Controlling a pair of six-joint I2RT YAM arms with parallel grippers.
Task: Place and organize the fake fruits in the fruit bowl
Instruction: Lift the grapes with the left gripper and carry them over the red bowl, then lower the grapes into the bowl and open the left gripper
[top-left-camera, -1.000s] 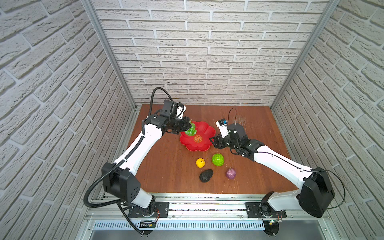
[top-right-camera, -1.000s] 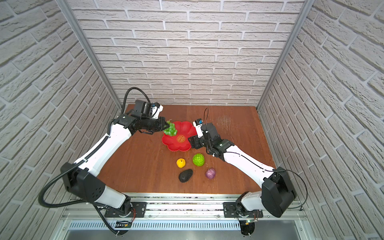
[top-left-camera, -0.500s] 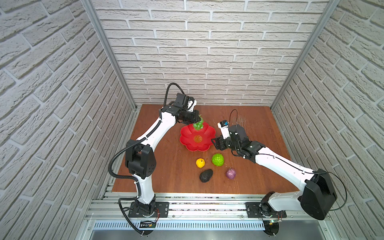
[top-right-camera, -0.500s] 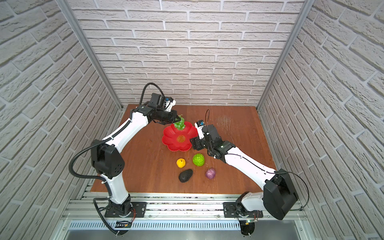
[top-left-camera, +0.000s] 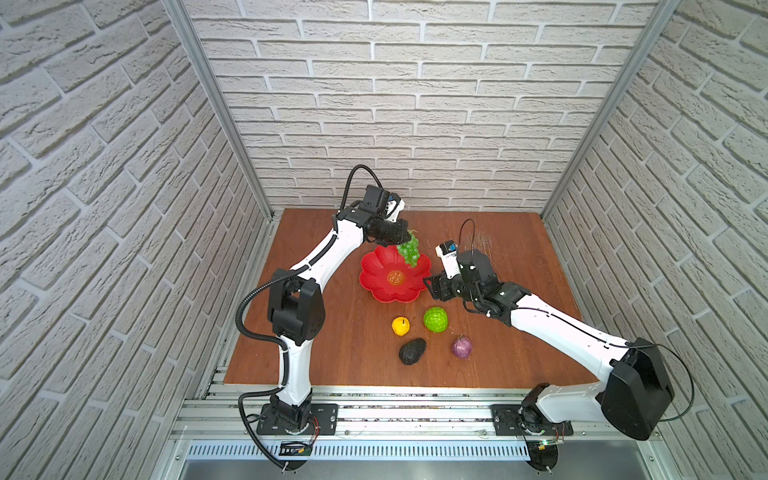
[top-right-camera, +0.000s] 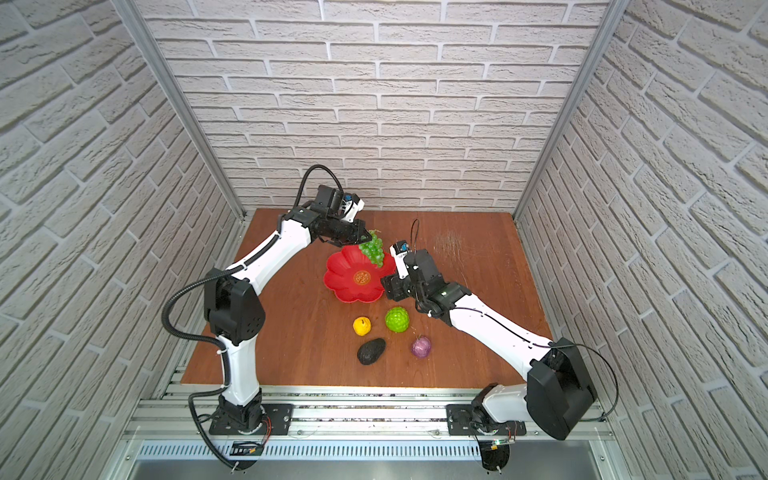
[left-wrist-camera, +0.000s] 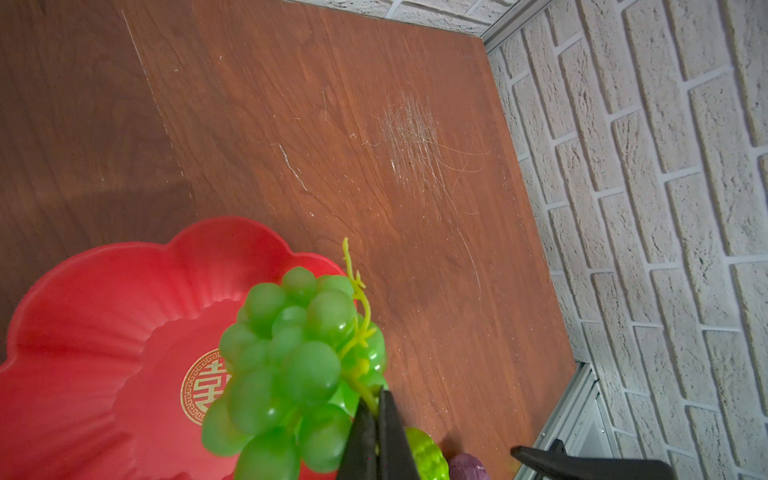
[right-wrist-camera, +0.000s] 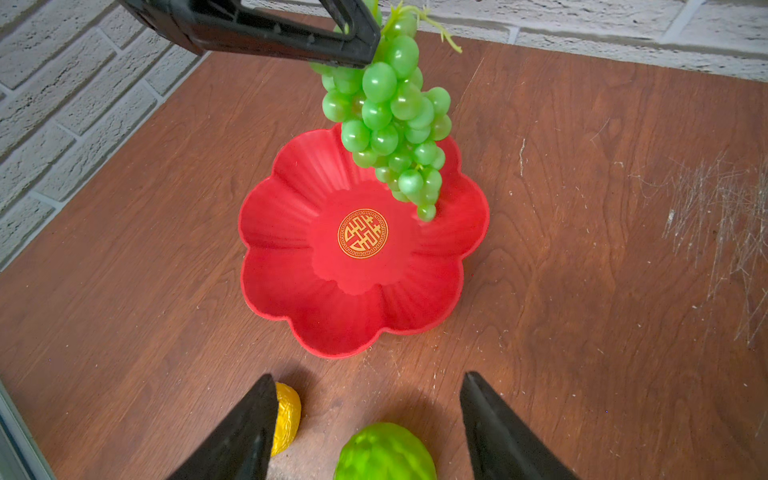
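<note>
The green grape bunch (top-left-camera: 409, 252) hangs by its stem from my left gripper (left-wrist-camera: 379, 399), which is shut on it above the far right part of the red fruit bowl (top-left-camera: 376, 278). Its tip dangles just over the bowl's inside (right-wrist-camera: 291, 270). My right gripper (right-wrist-camera: 368, 376) stands open and empty at the bowl's near right rim, above the table. Nearer the front lie the bumpy green ball (top-left-camera: 435, 319), the yellow fruit (top-left-camera: 400, 325), the dark avocado (top-left-camera: 412, 351) and the purple bulb (top-left-camera: 462, 347). The bowl holds nothing.
White brick walls close the wooden table (top-left-camera: 519, 257) on three sides, with metal posts in the corners. A scratched patch (left-wrist-camera: 415, 137) marks the back right. An aluminium rail (top-left-camera: 395, 395) with both arm bases runs along the front edge.
My left arm has carried the grape bunch from over the bowl's left side to its far right side, and its elbow has swung inward. The right arm has hardly moved.
</note>
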